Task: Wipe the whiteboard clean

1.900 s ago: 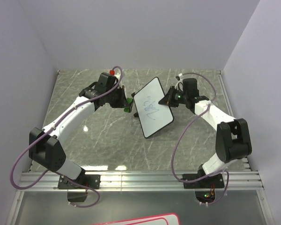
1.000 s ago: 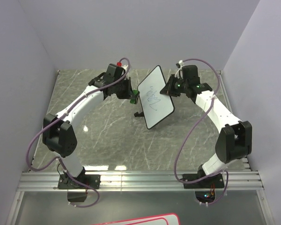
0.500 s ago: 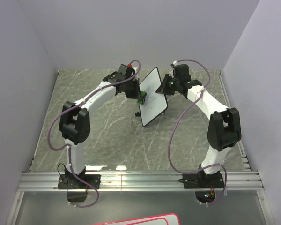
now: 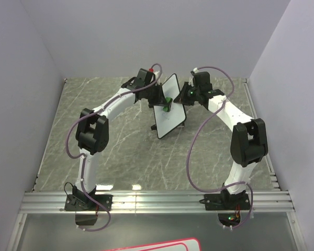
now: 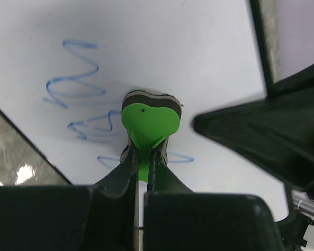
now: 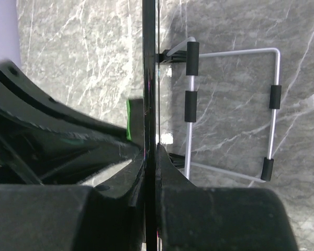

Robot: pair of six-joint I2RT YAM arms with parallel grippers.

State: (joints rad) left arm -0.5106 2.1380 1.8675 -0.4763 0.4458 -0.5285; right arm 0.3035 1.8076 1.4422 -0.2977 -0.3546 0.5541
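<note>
Facing left: whiteboard (image 4: 170, 111) | nearly edge-on from above | long axis far-near

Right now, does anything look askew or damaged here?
The white black-rimmed whiteboard stands steeply tilted, its edge clamped by the right gripper, while the left gripper presses a green heart-shaped eraser onto blue scribbles. Nothing looks damaged.

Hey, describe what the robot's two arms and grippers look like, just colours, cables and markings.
The left arm and the right arm have white links with bulky black joints, and a purple cable loops loosely along each. The left gripper and right gripper are black. A red cap tops the left wrist.
</note>
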